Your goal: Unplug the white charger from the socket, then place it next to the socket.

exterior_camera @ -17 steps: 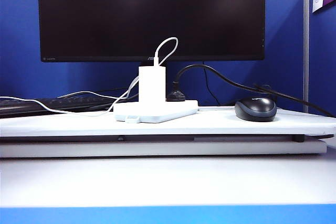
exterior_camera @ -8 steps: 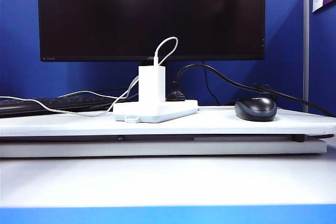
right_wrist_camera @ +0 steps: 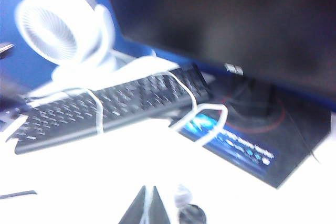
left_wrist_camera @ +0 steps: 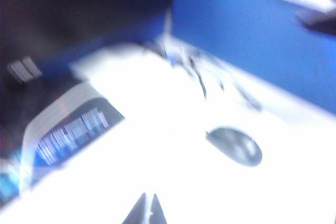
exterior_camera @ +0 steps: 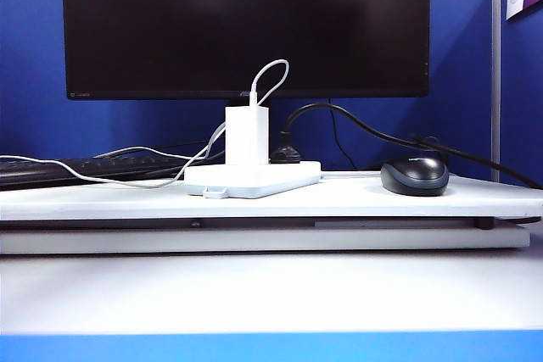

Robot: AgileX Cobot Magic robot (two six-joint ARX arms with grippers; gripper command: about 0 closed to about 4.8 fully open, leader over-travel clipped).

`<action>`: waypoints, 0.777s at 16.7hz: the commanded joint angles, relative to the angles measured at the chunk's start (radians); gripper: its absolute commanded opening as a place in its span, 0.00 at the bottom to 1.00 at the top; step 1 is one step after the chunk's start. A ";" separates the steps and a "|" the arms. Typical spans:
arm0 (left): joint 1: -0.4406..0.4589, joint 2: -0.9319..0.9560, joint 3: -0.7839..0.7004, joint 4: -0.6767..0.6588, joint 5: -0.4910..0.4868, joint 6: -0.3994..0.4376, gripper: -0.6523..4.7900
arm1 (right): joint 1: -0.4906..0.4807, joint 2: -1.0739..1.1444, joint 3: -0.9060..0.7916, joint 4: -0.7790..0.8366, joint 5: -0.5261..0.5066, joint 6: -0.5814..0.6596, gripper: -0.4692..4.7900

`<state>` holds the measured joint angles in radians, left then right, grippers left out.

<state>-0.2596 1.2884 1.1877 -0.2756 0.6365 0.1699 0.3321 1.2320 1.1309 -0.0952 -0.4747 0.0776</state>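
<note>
The white charger (exterior_camera: 247,135) stands upright, plugged into the socket (exterior_camera: 253,180), a flat white power strip on the raised white board (exterior_camera: 356,199). Its thin white cable (exterior_camera: 270,74) loops up from its top and trails off left. Only a sliver of my left gripper shows in the exterior view. In the blurred left wrist view my left gripper (left_wrist_camera: 149,195) is shut and empty above the glaring white board. My right gripper (right_wrist_camera: 149,188) is also shut and empty over the board, with the white cable (right_wrist_camera: 202,116) beyond it. The charger cannot be made out in either wrist view.
A black plug (exterior_camera: 285,154) with a thick black cable sits in the socket right of the charger. A dark mouse (exterior_camera: 414,175) lies to the right. A keyboard (exterior_camera: 51,171) lies at the left, a big monitor (exterior_camera: 246,23) behind. A white fan (right_wrist_camera: 58,30) stands past the keyboard.
The charger, socket and mouse have stayed put. A dark shape has entered the top left corner of the exterior view.
</note>
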 commanded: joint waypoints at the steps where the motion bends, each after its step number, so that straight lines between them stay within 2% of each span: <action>1: -0.021 0.006 0.005 -0.099 -0.119 0.013 0.11 | 0.042 0.080 0.006 0.024 0.005 -0.010 0.09; 3: -0.021 0.019 0.005 -0.114 -0.119 0.036 0.11 | 0.079 0.148 0.006 0.074 0.012 -0.036 0.09; 5: -0.034 0.040 0.005 -0.120 -0.119 0.016 0.11 | 0.079 0.189 0.006 0.092 -0.002 -0.120 0.09; 6: -0.035 0.046 0.005 -0.128 -0.120 0.013 0.11 | 0.087 0.201 0.006 0.092 -0.003 -0.148 0.16; 7: -0.035 0.060 0.005 -0.128 -0.131 0.014 0.11 | 0.099 0.215 0.006 0.092 0.000 -0.191 0.45; 8: -0.035 0.071 0.005 -0.126 -0.142 0.014 0.11 | 0.100 0.223 0.006 0.092 0.002 -0.217 0.69; 9: -0.035 0.085 0.005 -0.119 -0.143 0.014 0.11 | 0.100 0.230 0.006 0.090 0.002 -0.249 0.79; 13: -0.035 0.143 0.005 -0.107 -0.139 0.037 0.11 | 0.102 0.291 0.006 0.092 -0.003 -0.284 0.79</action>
<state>-0.2935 1.4292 1.1873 -0.4007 0.4923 0.1898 0.4332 1.5139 1.1313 -0.0143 -0.4713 -0.2024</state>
